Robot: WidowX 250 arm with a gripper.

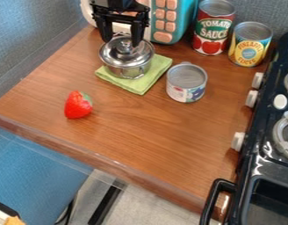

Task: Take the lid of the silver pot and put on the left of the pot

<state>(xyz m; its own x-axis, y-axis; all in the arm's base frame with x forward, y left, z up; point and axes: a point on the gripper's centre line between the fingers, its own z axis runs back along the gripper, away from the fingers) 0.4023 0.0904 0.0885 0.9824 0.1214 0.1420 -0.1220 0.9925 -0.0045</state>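
Observation:
The black gripper (121, 38) hangs over the silver pot at the upper left of the counter, its two fingers apart on either side of the lid's top. The silver lid (126, 52) rests on the pot (130, 71), which stands on a folded green cloth (140, 85). Whether the fingertips touch the lid or its knob I cannot tell.
A red strawberry (78, 105) lies left of the pot and nearer the front edge. A small can (186, 82) stands to the right, two taller cans (213, 27) (250, 44) behind it. Behind the gripper is a teal toy (173, 19); a black stove (269, 145) borders the right.

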